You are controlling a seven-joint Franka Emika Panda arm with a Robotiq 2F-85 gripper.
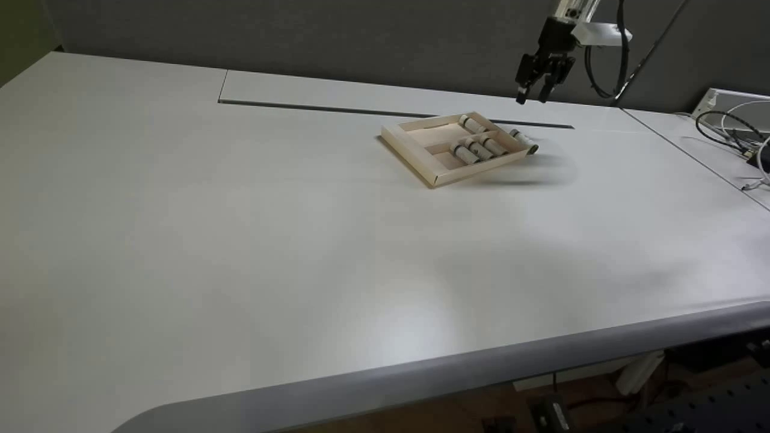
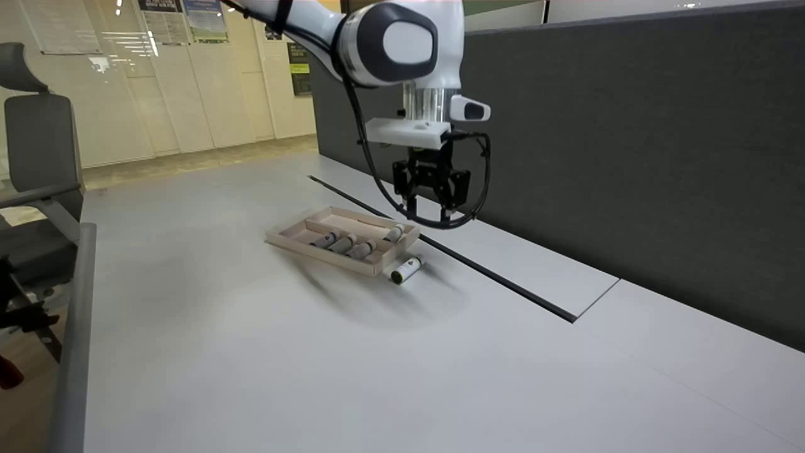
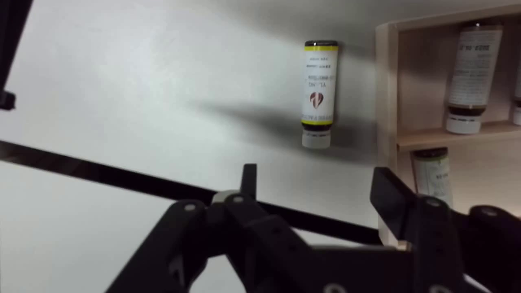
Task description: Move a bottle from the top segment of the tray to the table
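The pale wooden tray (image 1: 409,155) (image 2: 321,255) (image 3: 386,101) rests on the white table (image 1: 271,240) (image 2: 251,352) (image 3: 122,81). One white-labelled bottle (image 1: 472,124) (image 2: 394,233) (image 3: 433,175) lies in its larger segment, partly hidden by a finger in the wrist view. Three bottles lie side by side in a smaller segment, the middle one (image 1: 478,149) (image 2: 343,244) among them. Another bottle (image 1: 522,139) (image 2: 407,269) (image 3: 319,85) with yellow bands lies on the table, just outside the tray wall. My gripper (image 1: 533,99) (image 2: 429,211) (image 3: 315,179) is open and empty, raised above the table near these.
A dark inset strip (image 1: 331,109) (image 2: 503,283) runs along the table near a grey partition (image 1: 301,36) (image 2: 616,145). White and black cables (image 1: 734,129) lie at the table's far end in an exterior view. An office chair (image 2: 44,145) stands beyond the table edge.
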